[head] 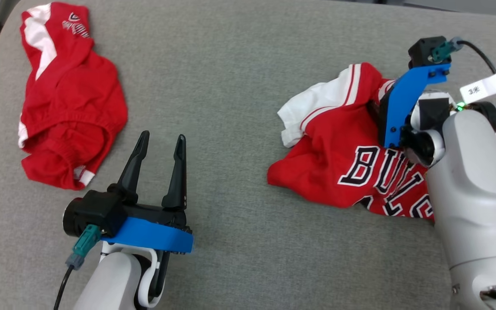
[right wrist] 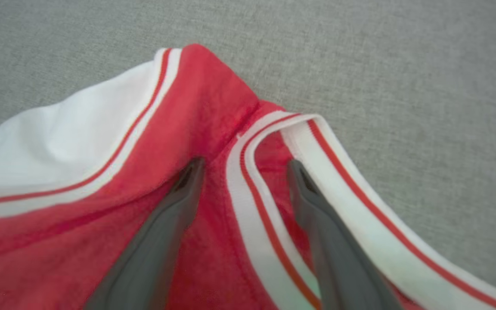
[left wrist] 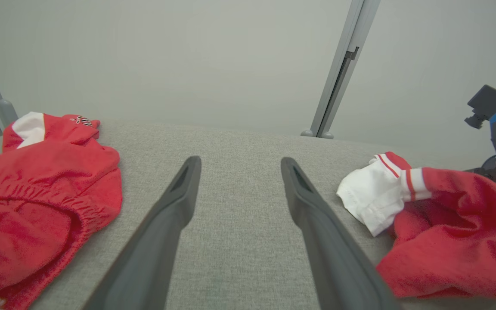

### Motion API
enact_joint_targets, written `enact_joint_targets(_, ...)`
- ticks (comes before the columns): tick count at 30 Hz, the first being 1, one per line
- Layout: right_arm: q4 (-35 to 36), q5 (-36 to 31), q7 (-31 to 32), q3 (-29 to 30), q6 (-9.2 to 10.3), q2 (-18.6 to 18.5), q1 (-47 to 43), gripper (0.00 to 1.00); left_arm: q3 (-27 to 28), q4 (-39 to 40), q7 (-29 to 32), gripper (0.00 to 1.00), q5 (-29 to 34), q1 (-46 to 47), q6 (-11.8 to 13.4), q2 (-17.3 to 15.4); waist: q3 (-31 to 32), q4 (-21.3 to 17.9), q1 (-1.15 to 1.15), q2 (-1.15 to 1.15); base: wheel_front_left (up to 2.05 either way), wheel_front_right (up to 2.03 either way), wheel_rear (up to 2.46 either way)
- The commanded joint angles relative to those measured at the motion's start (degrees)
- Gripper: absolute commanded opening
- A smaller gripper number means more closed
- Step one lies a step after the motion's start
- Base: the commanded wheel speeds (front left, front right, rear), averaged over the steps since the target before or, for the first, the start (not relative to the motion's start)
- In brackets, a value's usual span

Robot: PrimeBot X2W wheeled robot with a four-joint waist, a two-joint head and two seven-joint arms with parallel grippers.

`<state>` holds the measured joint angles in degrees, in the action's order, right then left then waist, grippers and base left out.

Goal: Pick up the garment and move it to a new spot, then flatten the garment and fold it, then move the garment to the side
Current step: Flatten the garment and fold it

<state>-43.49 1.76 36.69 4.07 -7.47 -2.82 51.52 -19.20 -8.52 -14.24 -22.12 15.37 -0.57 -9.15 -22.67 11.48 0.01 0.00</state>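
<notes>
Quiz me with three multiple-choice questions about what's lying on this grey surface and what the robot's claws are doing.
1. Where does the lettered jersey lie?
A. at the robot's left
B. at the robot's right, beneath the right gripper
C. hanging off the edge

2. How many red garments are on the grey surface?
A. one
B. two
C. four

3. How does the left gripper stand?
A. open, over bare surface
B. shut tight, empty
C. shut on cloth

Answers:
1 B: the head view has it at the right, under that arm.
2 B: there is the jersey, and there are the red shorts.
3 A: its fingers are spread, with grey fabric between them.
</notes>
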Motion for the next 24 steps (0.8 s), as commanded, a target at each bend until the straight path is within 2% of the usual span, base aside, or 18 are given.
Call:
enact_joint_targets(1, -0.81, -0.04, 0.28, 0.02, -0.05, -0.22, 0.65, 1.0, 0.12, -0.11, -0.18, 1.0, 0.31, 1.2, -0.2, -0.07, -1.36, 1.44, -0.01, 0.0, 0.0, 0.0, 0.0)
enact_joint_targets(2, -2.03, 0.13, 0.17, -0.19, -0.05, -0.08, 0.75, 0.31, 0.07, -0.52, -0.33, 1.0, 0.35, 1.31, -0.37, 0.07, -1.35, 1.59, -0.01, 0.0, 0.0, 0.0, 0.0)
enact_joint_targets(3, -2.8, 0.36, -0.46, -0.67, -0.05, 0.11, 0.84, 0.0, 0.09, -0.83, -0.49, 1.0, 0.4, 1.45, -0.37, 0.18, -1.32, 1.69, -0.01, 0.0, 0.0, 0.0, 0.0)
enact_joint_targets(6, -3.81, 0.71, -3.71, -1.24, -0.04, -0.04, 2.09, 0.0, 0.5, -1.59, -0.67, 1.0, 0.51, 1.77, -0.71, 0.13, -0.88, 1.62, -0.01, 0.0, 0.0, 0.0, 0.0)
enact_joint_targets(11, -3.5, -0.06, -12.76, 0.94, -0.03, -2.06, 5.22, 0.0, 1.37, -1.94, -0.88, 1.0, 0.64, 1.61, -0.86, -0.36, 0.11, 0.34, -0.01, 0.0, 0.0, 0.0, 0.0)
enact_joint_targets(16, -4.35, -3.18, -20.91, 6.87, -0.04, -4.81, 6.98, 0.0, 2.0, -1.89, -0.97, 1.0, 0.89, 1.05, -0.93, -0.69, 1.15, -1.19, -0.01, 0.0, 0.0, 0.0, 0.0)
enact_joint_targets(20, -6.29, -5.9, -23.07, 10.81, -0.04, -6.19, 7.13, 0.0, 2.47, -2.0, -0.97, 1.0, 1.0, 0.43, -1.11, -0.87, 1.84, -2.37, -0.01, 0.0, 0.0, 0.0, 0.0)
enact_joint_targets(21, -6.82, -6.26, -23.34, 11.33, -0.04, -6.19, 6.99, 0.13, 2.48, -2.01, -0.98, 1.0, 1.02, 0.29, -1.22, -0.85, 1.98, -2.61, -0.01, 0.0, 0.0, 0.0, 0.0)
enact_joint_targets(22, -7.54, -6.29, -23.49, 11.91, -0.04, -5.89, 6.73, 0.96, 2.55, -2.12, -0.98, 1.0, 1.04, 0.11, -1.25, -0.89, 2.18, -2.9, -0.01, 0.0, 0.0, 0.0, 0.0)
enact_joint_targets(24, -8.9, -5.9, -24.01, 11.98, -0.04, -5.29, 6.33, 1.0, 2.66, -2.28, -0.99, 1.0, 1.08, 0.02, -1.29, -0.94, 2.53, -3.43, -0.01, 0.0, 0.0, 0.0, 0.0)
